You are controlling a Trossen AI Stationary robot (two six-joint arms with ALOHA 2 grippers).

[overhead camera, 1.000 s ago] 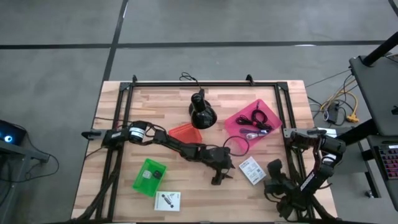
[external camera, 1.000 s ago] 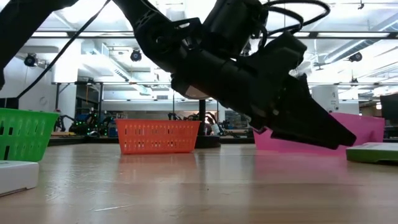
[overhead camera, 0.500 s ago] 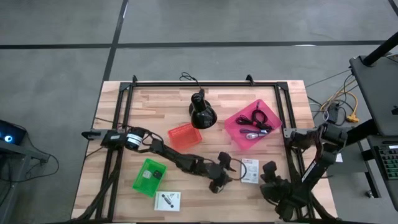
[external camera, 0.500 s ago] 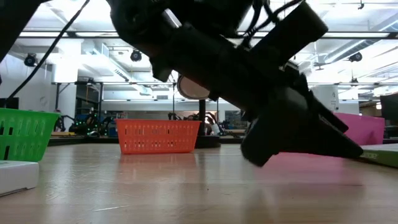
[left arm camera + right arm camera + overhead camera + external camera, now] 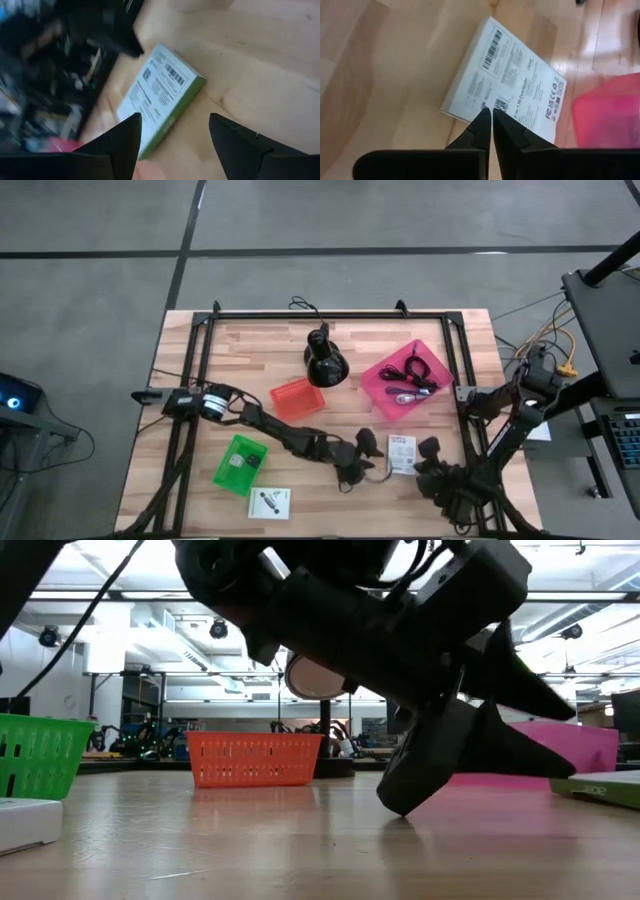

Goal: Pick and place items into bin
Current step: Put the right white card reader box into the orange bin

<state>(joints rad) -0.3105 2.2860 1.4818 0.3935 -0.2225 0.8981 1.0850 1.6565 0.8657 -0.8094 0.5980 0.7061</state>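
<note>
White and green, the flat printed cardboard box (image 5: 162, 95) lies on the pale wooden table (image 5: 200, 420) between my two arms, near the pink plastic bin (image 5: 408, 378) that already holds black coiled cables (image 5: 416, 367). I have my left gripper (image 5: 372, 448) low over the wood, just beside the box, its fingers (image 5: 239, 145) spread apart so they can straddle it, one tip nearly touching the boards in the low view. My right gripper (image 5: 492, 130) hovers on the box's other side with its tips pressed together, probably waiting so as not to crowd the pick.
</note>
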